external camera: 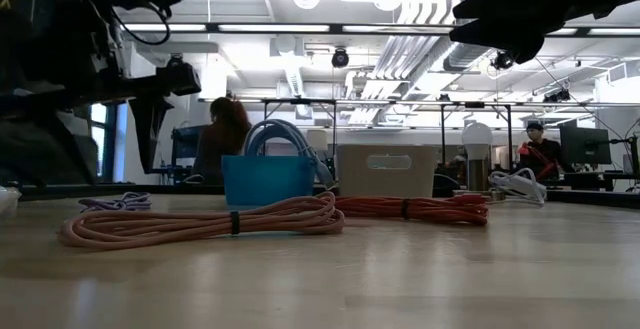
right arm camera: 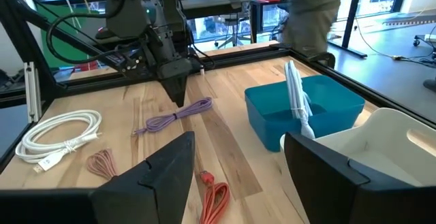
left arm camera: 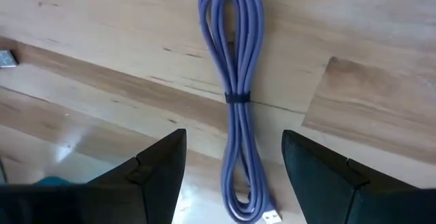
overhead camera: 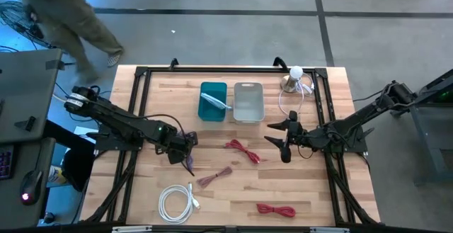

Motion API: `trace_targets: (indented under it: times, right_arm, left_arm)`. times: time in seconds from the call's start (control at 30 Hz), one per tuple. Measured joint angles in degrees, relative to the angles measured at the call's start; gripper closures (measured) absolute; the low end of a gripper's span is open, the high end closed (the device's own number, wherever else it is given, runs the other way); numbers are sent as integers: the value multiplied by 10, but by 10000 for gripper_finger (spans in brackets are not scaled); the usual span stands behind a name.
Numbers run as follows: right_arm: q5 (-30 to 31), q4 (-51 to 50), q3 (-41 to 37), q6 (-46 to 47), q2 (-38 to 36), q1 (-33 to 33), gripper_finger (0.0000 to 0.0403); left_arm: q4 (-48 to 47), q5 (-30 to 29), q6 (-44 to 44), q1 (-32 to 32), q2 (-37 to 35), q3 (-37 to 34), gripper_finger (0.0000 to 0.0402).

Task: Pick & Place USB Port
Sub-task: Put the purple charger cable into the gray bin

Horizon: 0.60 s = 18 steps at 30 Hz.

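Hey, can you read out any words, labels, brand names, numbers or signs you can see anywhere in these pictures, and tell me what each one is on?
No text can be read in any view.
blue bin: no label shows.
white bin: a handle slot on its front, no print.
purple cable: only a plain dark tie around it.
Small metal tag on the table: too small to read.
Room behind: shapes too blurred to read.

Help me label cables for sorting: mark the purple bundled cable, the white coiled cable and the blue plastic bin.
purple bundled cable (left arm camera: 235, 98), left wrist view, at its black tie.
white coiled cable (overhead camera: 174, 203), high view, on the coil's strands.
blue plastic bin (overhead camera: 212, 88), high view, far rim.
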Motion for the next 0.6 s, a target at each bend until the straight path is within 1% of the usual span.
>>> trace_targets:
  times: [0.3,0.4,0.6]
  right_arm:
    - [-2,0,0,5,0,0,183]
    - [-6,0,0,7,0,0,183]
    - [-11,1,0,10,0,0,183]
  left_arm:
    - [10,18,-2,2,7,0,165]
    - [12,27,-8,14,20,0,165]
    - [15,26,-15,46,44,0,165]
